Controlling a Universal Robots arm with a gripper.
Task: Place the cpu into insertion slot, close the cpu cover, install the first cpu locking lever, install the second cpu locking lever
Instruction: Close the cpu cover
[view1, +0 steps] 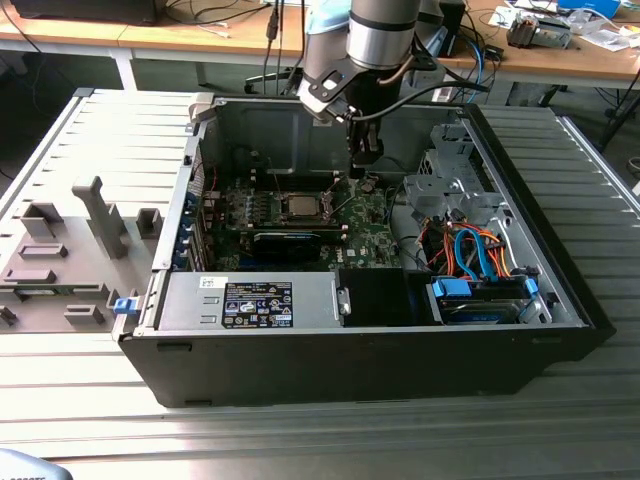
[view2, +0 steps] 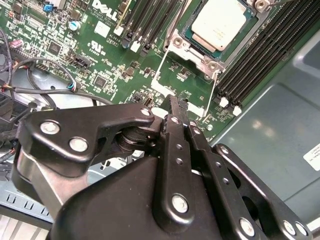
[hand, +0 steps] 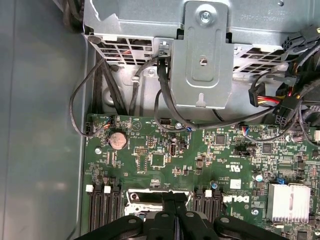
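The cpu (view2: 219, 22), a pale silver square, lies in the insertion slot (view1: 300, 207) on the green board. The cpu cover (view2: 181, 46), a metal frame, stands open beside it with the plate uncovered. The cover's two thin sides stand out from the socket's edge toward my gripper. My gripper (view2: 175, 104) is shut with nothing between its fingers. It hovers above the board just to the exterior view's right of the socket (view1: 365, 165). In the first wrist view its black fingertips (hand: 175, 197) sit over the socket's edge (hand: 142, 197).
The case's grey back wall (view1: 280, 130) rises behind the gripper. A metal drive cage (hand: 202, 55) with black cables stands close by. Black memory slots (view2: 260, 60) flank the socket. A grey labelled box (view1: 255, 300) and orange and blue cables (view1: 470, 255) fill the near side.
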